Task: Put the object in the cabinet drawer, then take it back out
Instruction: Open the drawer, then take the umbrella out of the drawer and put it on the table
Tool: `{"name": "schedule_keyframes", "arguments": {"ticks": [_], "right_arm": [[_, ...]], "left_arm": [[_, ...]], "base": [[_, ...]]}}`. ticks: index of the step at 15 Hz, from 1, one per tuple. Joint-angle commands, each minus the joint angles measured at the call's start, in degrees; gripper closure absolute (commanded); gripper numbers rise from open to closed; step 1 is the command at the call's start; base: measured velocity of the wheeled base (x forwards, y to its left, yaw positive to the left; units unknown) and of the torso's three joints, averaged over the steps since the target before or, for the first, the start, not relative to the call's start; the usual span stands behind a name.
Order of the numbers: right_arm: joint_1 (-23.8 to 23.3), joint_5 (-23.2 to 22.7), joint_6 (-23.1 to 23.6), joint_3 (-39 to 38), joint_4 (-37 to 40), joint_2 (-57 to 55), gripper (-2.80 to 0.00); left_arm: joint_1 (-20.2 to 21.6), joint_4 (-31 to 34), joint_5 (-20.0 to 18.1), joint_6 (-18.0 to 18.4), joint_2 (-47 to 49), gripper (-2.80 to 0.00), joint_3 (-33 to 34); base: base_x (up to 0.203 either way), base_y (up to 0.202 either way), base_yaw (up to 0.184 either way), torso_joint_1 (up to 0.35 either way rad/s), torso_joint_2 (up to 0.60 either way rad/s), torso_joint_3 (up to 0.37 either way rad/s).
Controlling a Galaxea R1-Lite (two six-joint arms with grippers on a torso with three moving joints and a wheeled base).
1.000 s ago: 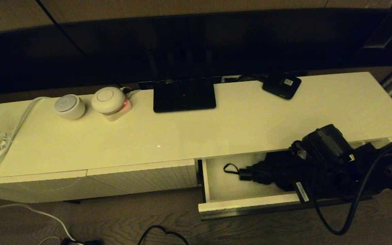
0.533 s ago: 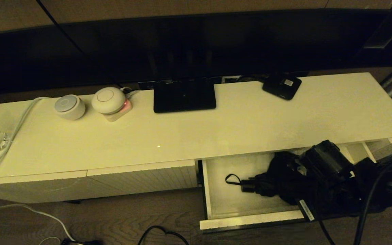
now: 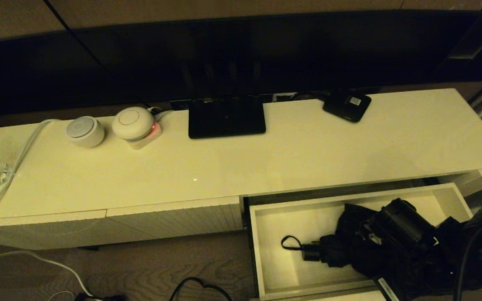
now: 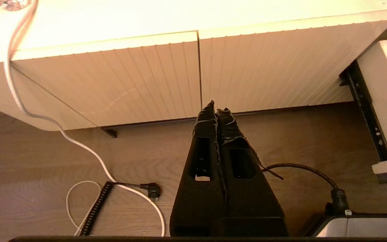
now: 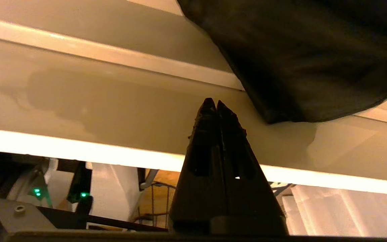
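**Umbrella in the open drawer, half hidden by the right arm**

Pulled well out on the cabinet's right side: the cabinet drawer point(image 3: 257, 251), front edge cut off at the bottom of the head view. Lying on its pale floor: the umbrella point(image 3: 349, 246), short handle point(image 3: 310, 253) and strap loop point(image 3: 289, 242) pointing left, baggy fabric bunched toward the right. Right end of the fabric covered by the black right arm point(image 3: 404, 223), so impossible to see where it ends.

Seen from the right wrist: right gripper point(image 5: 216, 104) with fingers pressed together, holding nothing, tips against a pale drawer surface, dark umbrella fabric just beside them. Exact spot on the drawer hard to make out.

Out of sight in the head view: left gripper point(image 4: 216, 109), fingers likewise together and empty, hanging over the wooden floor point(image 4: 45, 161) before the closed ribbed front panels point(image 4: 166, 77).
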State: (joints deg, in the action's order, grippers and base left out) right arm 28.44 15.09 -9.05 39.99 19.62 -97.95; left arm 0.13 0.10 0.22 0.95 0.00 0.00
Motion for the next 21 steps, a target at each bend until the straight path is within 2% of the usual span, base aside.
{"name": "schedule_keyframes", "arguments": {"ticks": [1, 6, 7, 8, 10, 16, 19, 21], "right_arm": [[0.4, 0.1, 0.0, -1.1, 0.4, 0.0, 0.00], [0.5, 1.7, 0.6, -1.0, -7.7, 3.7, 0.00], [0.5, 2.9, 2.2, -0.7, -8.1, 5.3, 0.00], [0.3, 3.6, 6.1, -0.5, -8.2, 7.3, 0.00], [-0.7, 3.8, 17.5, -0.3, -7.8, 11.5, 0.00], [-7.1, 3.3, 65.1, -0.6, -7.4, 17.6, 0.00], [-9.4, 0.7, 82.5, 0.1, -9.8, 16.7, 0.00], [-9.9, -4.0, 87.6, 0.4, -10.9, 14.3, 0.00]], "left_arm": [[0.0, 0.0, 0.0, 0.0, 0.0, 0.00, 0.2], [0.0, 0.0, 0.0, 0.0, 0.0, 0.00, 0.2], [0.0, 0.0, 0.0, 0.0, 0.0, 0.00, 0.2], [0.0, 0.0, 0.0, 0.0, 0.0, 0.00, 0.2], [0.0, 0.0, 0.0, 0.0, 0.0, 0.00, 0.2], [0.0, 0.1, 0.0, 0.0, 0.0, 0.00, 0.2], [0.0, 0.0, 0.0, 0.0, 0.0, 0.00, 0.2], [0.0, 0.0, 0.0, 0.0, 0.0, 0.00, 0.2]], "base": [[0.000, 0.000, 0.000, 0.000, 0.00, 0.000], [0.000, 0.000, 0.000, 0.000, 0.00, 0.000], [0.000, 0.000, 0.000, 0.000, 0.00, 0.000], [0.000, 0.000, 0.000, 0.000, 0.00, 0.000], [0.000, 0.000, 0.000, 0.000, 0.00, 0.000], [0.000, 0.000, 0.000, 0.000, 0.00, 0.000], [0.000, 0.000, 0.000, 0.000, 0.00, 0.000], [0.000, 0.000, 0.000, 0.000, 0.00, 0.000]]}}
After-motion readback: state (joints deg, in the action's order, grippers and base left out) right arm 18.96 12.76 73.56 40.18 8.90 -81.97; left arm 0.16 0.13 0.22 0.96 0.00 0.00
